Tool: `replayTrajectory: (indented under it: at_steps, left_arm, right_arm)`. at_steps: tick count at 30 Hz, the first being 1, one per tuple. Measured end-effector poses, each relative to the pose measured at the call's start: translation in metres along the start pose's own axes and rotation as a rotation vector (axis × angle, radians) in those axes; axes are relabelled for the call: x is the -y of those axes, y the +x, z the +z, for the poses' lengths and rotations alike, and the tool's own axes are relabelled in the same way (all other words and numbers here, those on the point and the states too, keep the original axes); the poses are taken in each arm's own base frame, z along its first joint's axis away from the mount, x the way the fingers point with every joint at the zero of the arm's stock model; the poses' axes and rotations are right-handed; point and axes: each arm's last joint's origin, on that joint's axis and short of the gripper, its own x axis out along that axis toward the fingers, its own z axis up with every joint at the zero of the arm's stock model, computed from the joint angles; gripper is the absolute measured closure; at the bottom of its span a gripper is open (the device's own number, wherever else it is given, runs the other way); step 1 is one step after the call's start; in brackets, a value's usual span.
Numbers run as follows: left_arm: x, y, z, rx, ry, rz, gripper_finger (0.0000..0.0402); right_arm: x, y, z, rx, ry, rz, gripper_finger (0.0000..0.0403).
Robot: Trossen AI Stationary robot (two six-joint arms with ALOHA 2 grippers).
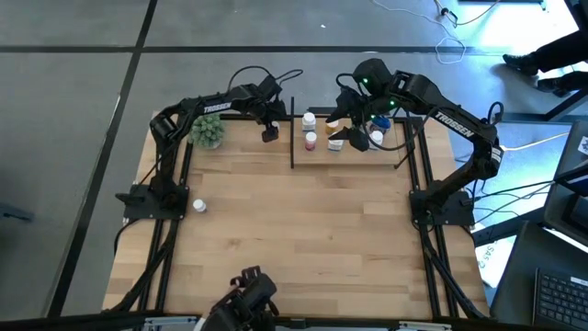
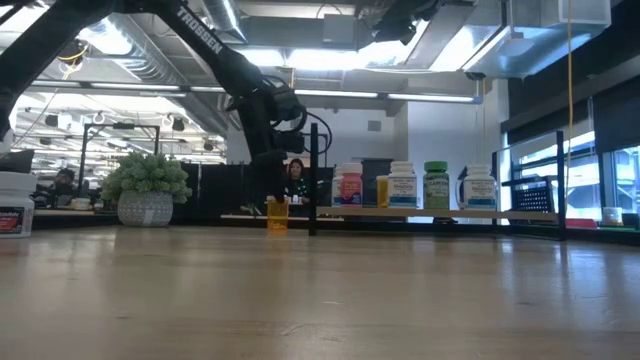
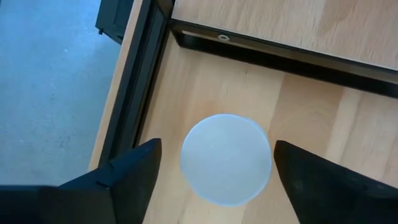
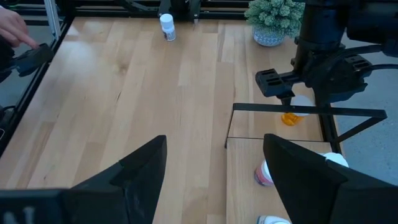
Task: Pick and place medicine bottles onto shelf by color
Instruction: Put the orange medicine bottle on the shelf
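The left gripper [image 1: 269, 134] hung at the far edge of the table, just outside the shelf's [image 1: 404, 138] left black post. Its jaws stood apart and released, straddling a small orange bottle [image 2: 277, 216] with a white cap [image 3: 226, 158]. In the left wrist view a clear gap showed between each finger [image 3: 134, 171] and the cap, so no grip had been made. The bottle stood upright on the tabletop, not on the shelf board.

The right gripper [image 1: 347, 138] hung over the shelf with its jaws parted and nothing between them. On the shelf stood several bottles: a pink-red one [image 2: 348, 186], white ones [image 2: 402, 185], and a green one [image 2: 436, 184]. One more white bottle [image 1: 198, 207] stood well apart, near the table's left edge beside the left arm's base. A bushy plant [image 1: 209, 131] sat near the left gripper.

The orange bottle was judged light, rigid and smooth-walled, likely plastic, and easy to tip because of its small footing. The round body could roll or squirt out of a shallow pinch. The sound hold was judged to be across the body just beneath the cap, fingers square to its axis, with modest closing force. A hold on the cap alone risked slipping. The black post close by left little room for sideways travel.
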Motion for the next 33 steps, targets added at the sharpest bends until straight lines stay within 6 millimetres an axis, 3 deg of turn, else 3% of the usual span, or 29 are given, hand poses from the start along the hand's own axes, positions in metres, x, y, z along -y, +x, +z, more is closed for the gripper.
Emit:
replayTrajectory:
  at_steps: [23,33]
  left_arm:
    - [0.0014,-0.0002,0.0008,0.008,-0.013,-0.016,0.0187]
    - [0.0060,-0.0019,-0.0067,-0.068,-0.041,-0.068,0.0193]
  right_arm:
    - [0.0000,0.0000,0.0000,0.000,0.000,0.000,0.0134]
    - [0.0000,0.0000,0.0000,0.000,0.000,0.000,0.0134]
